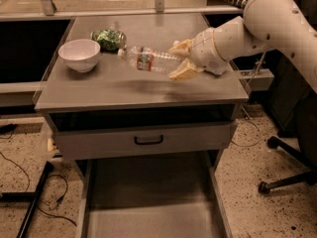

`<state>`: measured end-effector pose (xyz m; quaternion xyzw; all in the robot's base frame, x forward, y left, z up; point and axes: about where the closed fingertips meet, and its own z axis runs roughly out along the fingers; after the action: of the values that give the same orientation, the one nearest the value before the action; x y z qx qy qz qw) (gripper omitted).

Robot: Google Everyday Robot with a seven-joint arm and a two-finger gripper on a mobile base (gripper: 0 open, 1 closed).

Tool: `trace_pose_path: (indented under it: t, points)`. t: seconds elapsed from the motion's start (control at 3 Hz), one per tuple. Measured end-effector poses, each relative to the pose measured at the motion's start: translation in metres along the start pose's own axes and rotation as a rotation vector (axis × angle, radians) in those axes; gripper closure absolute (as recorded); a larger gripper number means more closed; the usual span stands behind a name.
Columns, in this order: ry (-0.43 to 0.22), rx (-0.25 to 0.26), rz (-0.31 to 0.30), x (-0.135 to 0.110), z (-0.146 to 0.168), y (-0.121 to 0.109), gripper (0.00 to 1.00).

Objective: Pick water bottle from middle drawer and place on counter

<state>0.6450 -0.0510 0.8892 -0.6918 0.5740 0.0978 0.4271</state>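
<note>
My gripper point(179, 61) is shut on the water bottle point(147, 60), a small clear crinkled bottle with a white cap and a reddish label band. I hold it by its base end, lying sideways with the cap to the left, just above the middle of the grey counter point(124, 90). The middle drawer point(148, 197) stands pulled out and open at the bottom of the view, its flat floor bare.
A white bowl point(79, 54) stands at the counter's left and a green can point(109, 38) lies behind it. A closed drawer front with a black loop handle point(148, 140) is under the counter. An office chair base point(285, 175) is on the floor at right.
</note>
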Motion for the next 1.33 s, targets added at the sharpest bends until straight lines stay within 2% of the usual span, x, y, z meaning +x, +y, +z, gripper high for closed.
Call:
trace_pose_path:
  t: [0.33, 0.67, 1.0, 1.33]
  points:
    - [0.044, 0.047, 0.133, 0.016, 0.009, -0.013, 1.0]
    - [0.079, 0.057, 0.249, 0.03, 0.021, -0.017, 1.0]
    - [0.092, 0.049, 0.305, 0.035, 0.028, -0.017, 1.0]
    - [0.092, 0.049, 0.308, 0.034, 0.028, -0.017, 0.82]
